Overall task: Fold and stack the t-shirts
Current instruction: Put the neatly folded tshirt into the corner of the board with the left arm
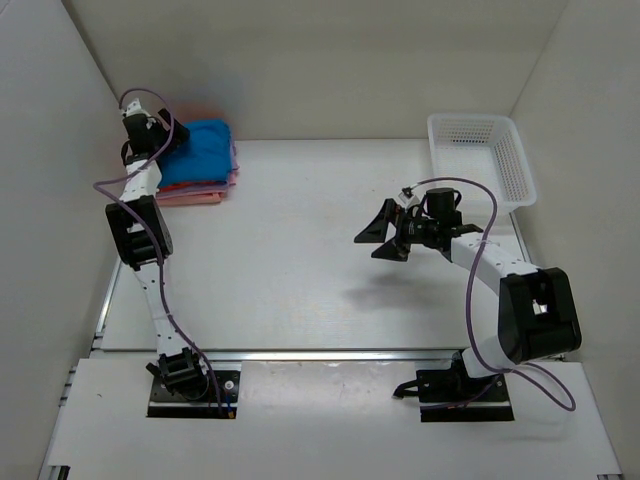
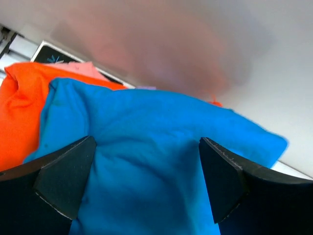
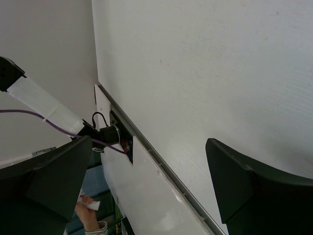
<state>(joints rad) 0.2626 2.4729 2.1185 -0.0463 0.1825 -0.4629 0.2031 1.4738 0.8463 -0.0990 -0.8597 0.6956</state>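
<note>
A folded bright blue t-shirt lies on top of a stack at the table's back left corner. Pink and orange folded tees show under it. In the left wrist view the blue tee fills the lower middle of the frame, with the orange tee at the left and a strip of pink behind. My left gripper is open, its jaws spread just over the blue tee. My right gripper is open and empty above the bare table, right of the middle.
A white mesh basket stands at the back right. White walls close the table in on three sides. The table's front rail and the left arm's base show in the right wrist view.
</note>
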